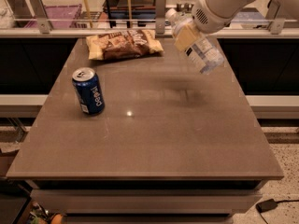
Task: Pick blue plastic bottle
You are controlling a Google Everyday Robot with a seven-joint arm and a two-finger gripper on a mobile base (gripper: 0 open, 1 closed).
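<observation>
The blue plastic bottle [202, 50] is a small clear, pale-bluish bottle with a white label and dark print. It is tilted, held well above the table's far right part. My gripper [186, 35] is shut on the bottle near its upper end, with tan fingers [185, 37] across it. The white arm reaches in from the top right. The bottle's shadow lies on the table below it.
A dark blue Pepsi can [88, 91] stands upright on the left of the brown table [149, 139]. A brown and yellow snack bag [124, 44] lies at the far edge. A railing with glass runs behind the table.
</observation>
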